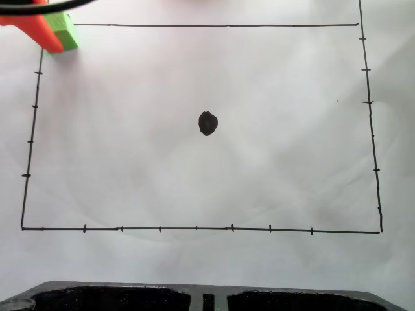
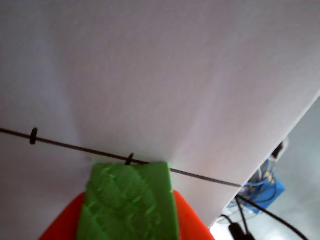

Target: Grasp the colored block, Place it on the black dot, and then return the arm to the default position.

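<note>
The colored block (image 1: 67,30) is a small bright green cube at the top-left corner of the drawn rectangle in the fixed view. The orange-red arm's gripper (image 1: 59,40) comes in from the top-left edge, and one pointed finger (image 1: 40,30) lies against the block's left side. In the wrist view the block (image 2: 127,197) sits between two orange fingers (image 2: 62,227), with the gripper (image 2: 127,222) shut on it just above a border line. The black dot (image 1: 207,123) lies bare near the middle of the paper, far to the lower right of the block.
A thin black border (image 1: 194,228) with tick marks frames the white paper. A dark grey moulded part (image 1: 207,299) runs along the bottom edge of the fixed view. Beyond the paper's edge in the wrist view lie a blue object and cables (image 2: 265,190).
</note>
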`<state>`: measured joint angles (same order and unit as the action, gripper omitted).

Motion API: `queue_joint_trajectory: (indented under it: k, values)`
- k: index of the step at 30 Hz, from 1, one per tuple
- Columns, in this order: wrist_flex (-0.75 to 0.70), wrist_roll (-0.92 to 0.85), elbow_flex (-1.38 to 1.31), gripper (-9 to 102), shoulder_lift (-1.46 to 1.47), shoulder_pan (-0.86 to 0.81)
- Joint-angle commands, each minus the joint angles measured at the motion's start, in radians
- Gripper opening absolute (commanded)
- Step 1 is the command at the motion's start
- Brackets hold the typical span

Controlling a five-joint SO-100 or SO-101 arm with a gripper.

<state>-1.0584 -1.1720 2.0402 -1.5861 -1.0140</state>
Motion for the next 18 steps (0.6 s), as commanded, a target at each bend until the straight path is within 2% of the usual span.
queue_joint_trajectory:
  k: [1, 9, 13, 18]
  values:
    - [-0.002, 0.025, -0.003, 14, -0.006, 0.017]
    - [0.002, 0.164, -0.011, 11, -0.063, 0.04]
    - [-0.074, 0.285, -0.032, 10, -0.149, 0.074]
    - [-0.178, 0.491, -0.077, 8, -0.225, 0.199]
